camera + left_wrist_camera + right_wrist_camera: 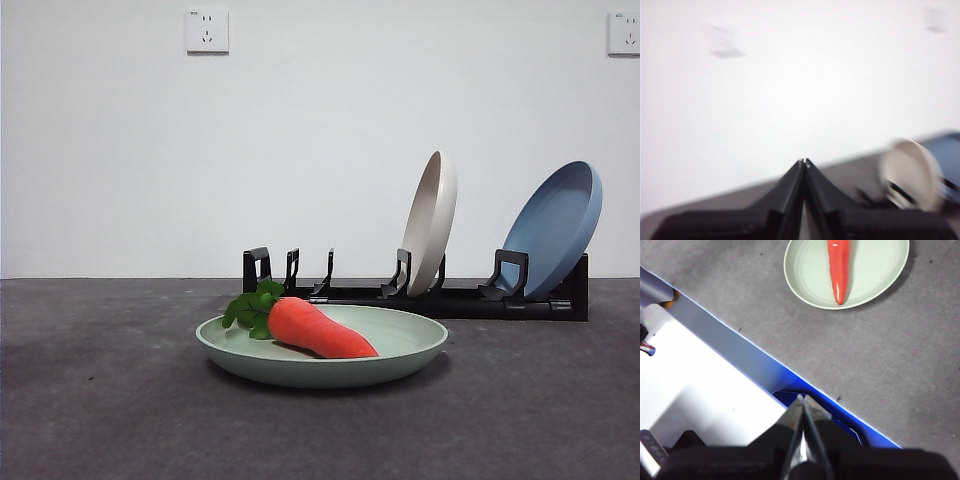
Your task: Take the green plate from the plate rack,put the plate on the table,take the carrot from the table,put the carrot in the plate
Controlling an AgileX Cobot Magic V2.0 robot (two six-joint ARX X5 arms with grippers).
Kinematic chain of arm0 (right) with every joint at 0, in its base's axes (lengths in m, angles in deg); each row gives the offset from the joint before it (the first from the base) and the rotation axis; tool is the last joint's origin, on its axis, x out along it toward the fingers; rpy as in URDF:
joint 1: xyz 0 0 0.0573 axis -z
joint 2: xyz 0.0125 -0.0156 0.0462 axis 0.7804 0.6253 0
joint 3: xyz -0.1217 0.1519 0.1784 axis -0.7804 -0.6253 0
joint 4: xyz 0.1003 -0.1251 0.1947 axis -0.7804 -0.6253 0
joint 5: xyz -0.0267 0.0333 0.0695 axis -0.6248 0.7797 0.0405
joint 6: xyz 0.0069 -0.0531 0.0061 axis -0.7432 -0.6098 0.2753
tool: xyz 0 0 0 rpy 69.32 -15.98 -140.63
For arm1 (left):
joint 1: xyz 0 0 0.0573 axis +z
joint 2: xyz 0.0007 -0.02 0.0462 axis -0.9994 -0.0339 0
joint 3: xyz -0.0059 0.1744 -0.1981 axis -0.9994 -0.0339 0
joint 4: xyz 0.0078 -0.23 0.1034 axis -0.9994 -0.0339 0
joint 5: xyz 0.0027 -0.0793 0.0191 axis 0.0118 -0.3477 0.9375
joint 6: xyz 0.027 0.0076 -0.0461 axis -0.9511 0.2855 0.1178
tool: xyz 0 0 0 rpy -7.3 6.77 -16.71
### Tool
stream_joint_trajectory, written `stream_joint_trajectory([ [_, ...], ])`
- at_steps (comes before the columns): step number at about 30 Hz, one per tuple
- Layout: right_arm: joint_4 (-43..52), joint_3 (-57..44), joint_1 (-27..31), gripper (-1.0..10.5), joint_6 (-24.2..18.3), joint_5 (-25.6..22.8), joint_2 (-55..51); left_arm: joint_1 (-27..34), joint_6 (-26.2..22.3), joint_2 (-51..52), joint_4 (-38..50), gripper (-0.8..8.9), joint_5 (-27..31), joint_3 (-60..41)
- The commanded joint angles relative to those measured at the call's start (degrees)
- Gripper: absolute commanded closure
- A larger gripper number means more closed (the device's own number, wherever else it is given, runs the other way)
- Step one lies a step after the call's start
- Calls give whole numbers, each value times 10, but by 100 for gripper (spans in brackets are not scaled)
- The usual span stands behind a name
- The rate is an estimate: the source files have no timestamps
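Observation:
The green plate [400, 345] lies flat on the table [100, 400] in front of the plate rack [350, 292]. The carrot [315, 329] rests in it, leaves toward the left. In the right wrist view the green plate [810, 275] and carrot [838, 267] lie far from my right gripper [803, 401], which is shut and empty over the table's edge. My left gripper [804, 163] is shut and empty too, raised and facing the wall; its view is blurred. Neither arm shows in the front view.
A cream plate [432, 220] and a blue plate [555, 228] stand in the rack's right slots; both show blurred in the left wrist view, cream plate [912, 175]. A blue-edged white surface [700, 390] lies under the right gripper.

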Motion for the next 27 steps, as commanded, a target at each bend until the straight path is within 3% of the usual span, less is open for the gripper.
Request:
stream_joint_trajectory([
  [1,2,-3,-1,946,3,-1,-1,48,-13,51,76,817,-3,-92],
  [6,2,-3,-1,946,3,-1,-1,96,21,126,159,817,-20,-247],
  [13,2,-3,-1,946,3,-1,-1,128,72,181,174,817,-32,-398],
  [20,2,-3,-1,946,3,-1,-1,129,90,227,169,817,-32,-474],
  [27,2,-3,-1,946,3,-1,-1,130,89,243,90,817,-31,-476],
])
